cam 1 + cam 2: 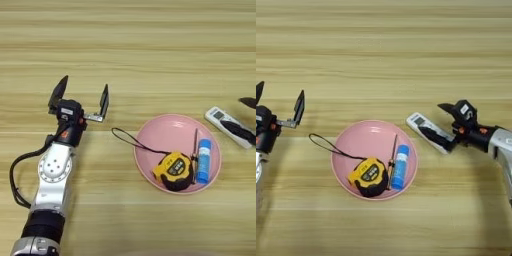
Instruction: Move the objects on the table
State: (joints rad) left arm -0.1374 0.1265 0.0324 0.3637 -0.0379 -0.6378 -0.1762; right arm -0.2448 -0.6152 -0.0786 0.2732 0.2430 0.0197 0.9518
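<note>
The bench (150,45) is a broad, light tan wooden surface with horizontal plank grain. Between the two tools lies a round pink plate (356,135). Near the plate's front edge sits the yellow-black tape measure (369,176); its black cord (331,145) loops out over the rim toward the left tool (82,97), which hovers well apart from the plate with its two black fingers spread wide and empty. The white rectangular remote (421,123) lies on the bench just beside the plate; the right tool (437,125) straddles its far end, one finger on the remote, the other apart, not closed. The blue white-banded tube (399,166) and the thin amber-handled screwdriver (392,155) lie side by side in the plate, beside the tape measure on the side toward the right tool.
</note>
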